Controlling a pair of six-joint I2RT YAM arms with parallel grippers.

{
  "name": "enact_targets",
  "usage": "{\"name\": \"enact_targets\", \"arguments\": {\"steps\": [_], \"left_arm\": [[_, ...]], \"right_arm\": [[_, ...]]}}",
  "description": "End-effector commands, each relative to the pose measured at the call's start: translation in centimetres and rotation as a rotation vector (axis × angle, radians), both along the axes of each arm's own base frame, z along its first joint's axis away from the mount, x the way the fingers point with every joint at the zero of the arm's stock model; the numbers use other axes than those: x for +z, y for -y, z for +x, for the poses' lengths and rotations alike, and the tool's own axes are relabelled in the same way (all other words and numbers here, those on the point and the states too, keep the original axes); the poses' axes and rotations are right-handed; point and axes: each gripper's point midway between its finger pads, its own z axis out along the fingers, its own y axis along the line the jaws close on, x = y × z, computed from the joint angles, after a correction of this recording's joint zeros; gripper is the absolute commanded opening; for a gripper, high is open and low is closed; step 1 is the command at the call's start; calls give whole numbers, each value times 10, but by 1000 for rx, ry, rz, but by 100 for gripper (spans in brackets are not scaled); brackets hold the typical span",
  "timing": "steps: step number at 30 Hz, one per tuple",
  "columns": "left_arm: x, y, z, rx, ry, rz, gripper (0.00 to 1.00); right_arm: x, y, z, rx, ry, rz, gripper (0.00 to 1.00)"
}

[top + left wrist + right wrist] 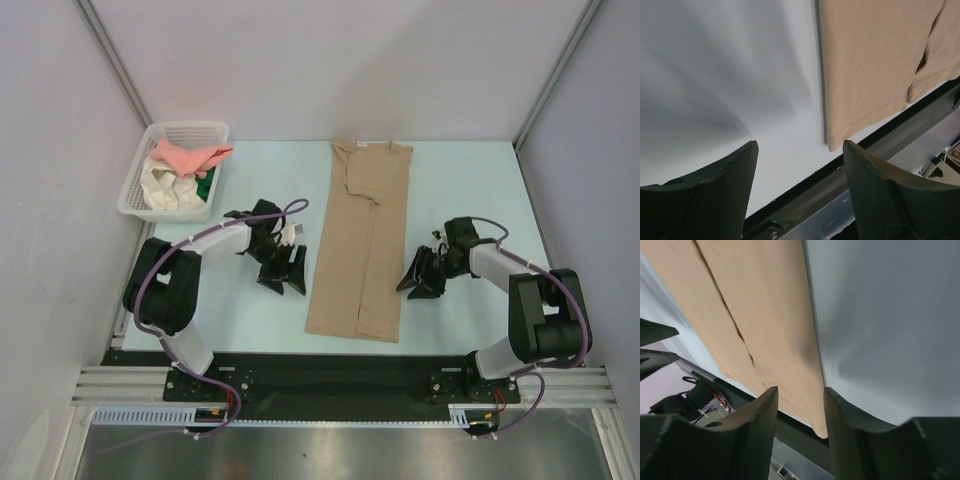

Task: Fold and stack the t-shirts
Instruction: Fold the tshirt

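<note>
Top external: tan t-shirt (358, 240) lies folded lengthwise between left claw (284, 274) and right claw (419, 281) (both spread, empty)

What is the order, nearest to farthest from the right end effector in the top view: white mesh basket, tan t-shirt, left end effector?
1. tan t-shirt, beside the right end effector
2. left end effector, across the shirt
3. white mesh basket, back left

The tan t-shirt (358, 240) is lying flat at the middle of the surface (470, 180), folded lengthwise into a long narrow strip, with its collar at the far end. The pink t-shirt (190, 156), cream t-shirt (165, 185) and green t-shirt (207, 183) are sitting crumpled together in the basket (135, 190) at the far left.
</note>
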Motion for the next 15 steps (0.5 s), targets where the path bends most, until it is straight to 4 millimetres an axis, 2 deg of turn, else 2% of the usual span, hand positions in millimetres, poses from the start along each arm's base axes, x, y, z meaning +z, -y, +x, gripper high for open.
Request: {"name": "enact_targets", "arguments": {"steps": [1, 5, 8, 12, 15], "left_arm": [[0, 8, -20, 29, -81, -87, 74], [-12, 6, -35, 56, -133, -82, 72], [-19, 5, -43, 68, -151, -87, 69], [-23, 10, -54, 41, -155, -91, 67], [-24, 14, -59, 21, -159, -97, 66]], "right_arm": [[2, -5, -24, -8, -42, 26, 47], [-8, -10, -59, 45, -102, 7, 46], [-11, -15, -69, 67, -122, -15, 44], [-15, -24, -95, 131, -176, -55, 41], [-17, -26, -101, 141, -191, -66, 40]]}}
